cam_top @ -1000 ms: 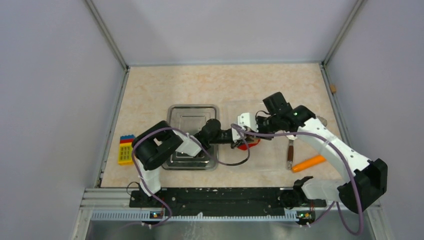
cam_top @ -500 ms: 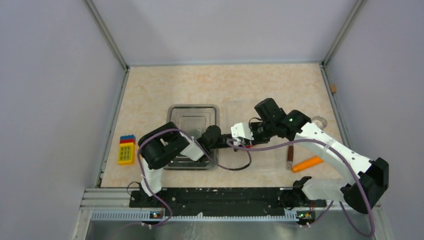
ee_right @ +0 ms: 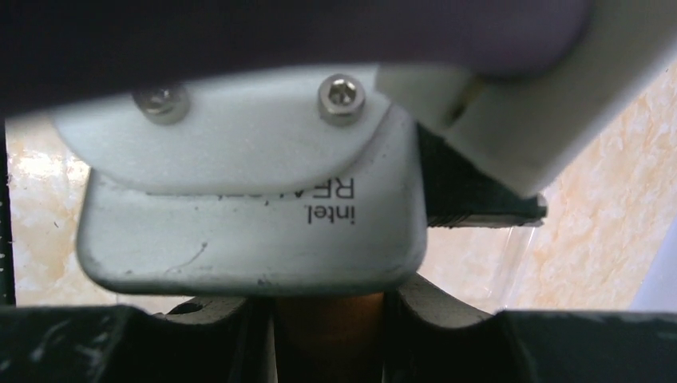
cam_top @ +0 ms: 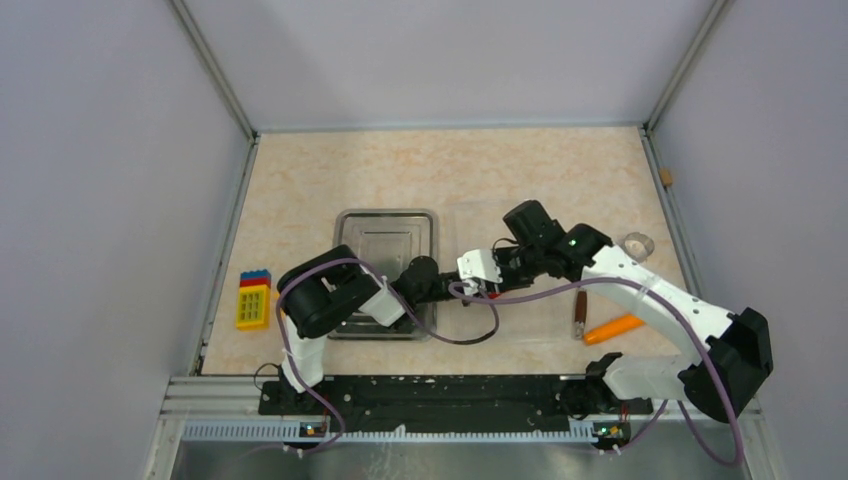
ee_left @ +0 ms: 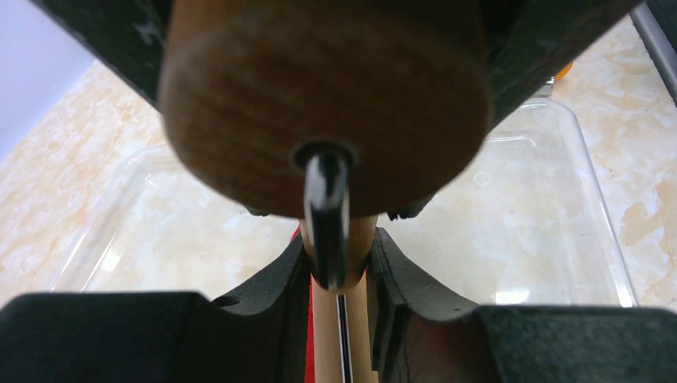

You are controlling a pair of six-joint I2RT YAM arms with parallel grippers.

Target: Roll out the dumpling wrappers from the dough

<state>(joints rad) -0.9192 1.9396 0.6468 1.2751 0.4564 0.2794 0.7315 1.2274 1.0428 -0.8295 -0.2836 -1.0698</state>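
Both grippers hold a wooden rolling pin (ee_left: 319, 104) by its ends over the clear plastic mat (cam_top: 525, 305). My left gripper (ee_left: 335, 263) is shut on one thin handle (ee_left: 331, 335). It sits right of the metal tray in the top view (cam_top: 452, 288). My right gripper (ee_right: 331, 307) is shut on the other handle (ee_right: 331, 319), facing the left one in the top view (cam_top: 497, 277). The red dough shows only as a thin red sliver (ee_left: 308, 343) under the pin beside the left finger. No round wrapper is in view.
A metal tray (cam_top: 385, 235) lies left of the mat. An orange carrot (cam_top: 617, 327), a brown-handled tool (cam_top: 579, 310) and a small ring (cam_top: 636, 243) lie to the right. Toy bricks (cam_top: 251, 298) sit at the far left. The left wrist camera body (ee_right: 255, 223) fills the right wrist view.
The right gripper has moved slightly left and to the front, with the rolling pin between both grippers. The red dough that showed under the grippers in the top view is now mostly covered.
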